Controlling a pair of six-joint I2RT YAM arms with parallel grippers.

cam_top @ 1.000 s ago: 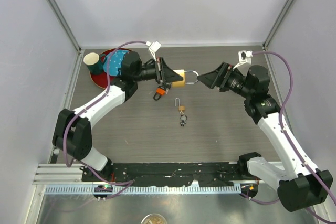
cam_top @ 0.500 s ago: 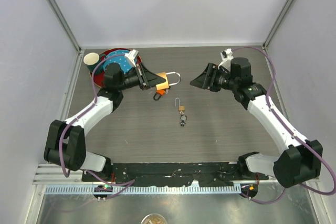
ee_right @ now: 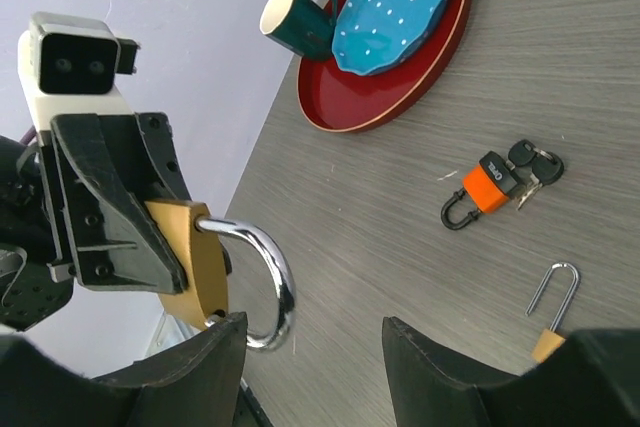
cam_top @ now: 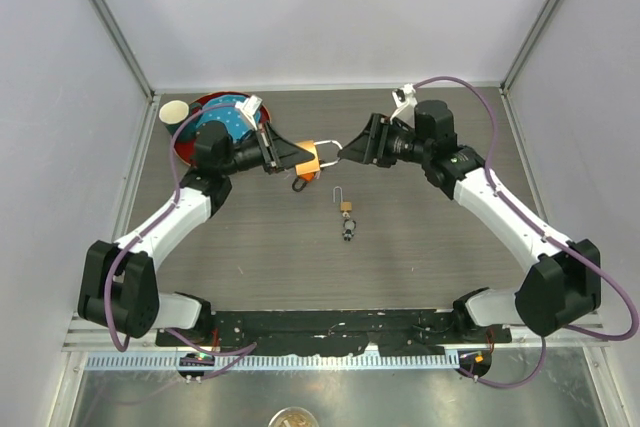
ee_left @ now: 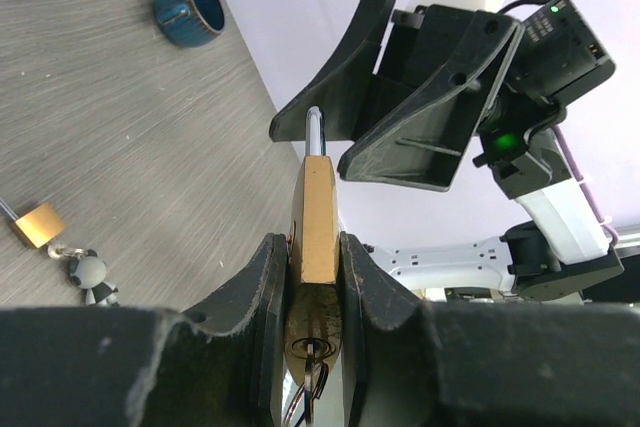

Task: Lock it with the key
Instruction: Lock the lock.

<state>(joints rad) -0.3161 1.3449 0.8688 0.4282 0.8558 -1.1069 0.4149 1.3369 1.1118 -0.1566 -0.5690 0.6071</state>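
Table (cam_top: pixel 420 247), grey wood grain.

Nearest the arm bases: small brass padlock (cam_top: pixel 346 208), lying flat, shackle swung open, keys at its near end. It sits nearer the bases than both grippers, roughly below the gap between them, well apart from either.

Next out: orange padlock (ee_right: pixel 487 185), shackle shut, bunch of keys (ee_right: pixel 530 162) touching its body. Lies on the table just under the left gripper's fingertips, apart from them.

Left gripper (ee_left: pixel 313 247): raised off the table, clenched on the large brass padlock (ee_left: pixel 318 217). The fingers pinch the flat faces of the body. Keyhole end points back toward the wrist; a key (ee_left: pixel 308 362) and ring show there, partly hidden between the fingers. Shackle (ee_right: pixel 272 277) projects forward, out of the grip, toward the right gripper.

Right gripper (cam_top: pixel 347 151): raised at the same height, facing the left one tip to tip. Jaws stand apart, not pinching. The shackle's bend lies at the mouth of the jaws, close by one fingertip; contact cannot be told.

Farthest: red tray (ee_right: pixel 380 112) behind the left gripper's wrist, carrying a blue dotted plate (ee_right: pixel 395 7) and, beside the plate, a green mug (ee_right: pixel 295 22), upright.
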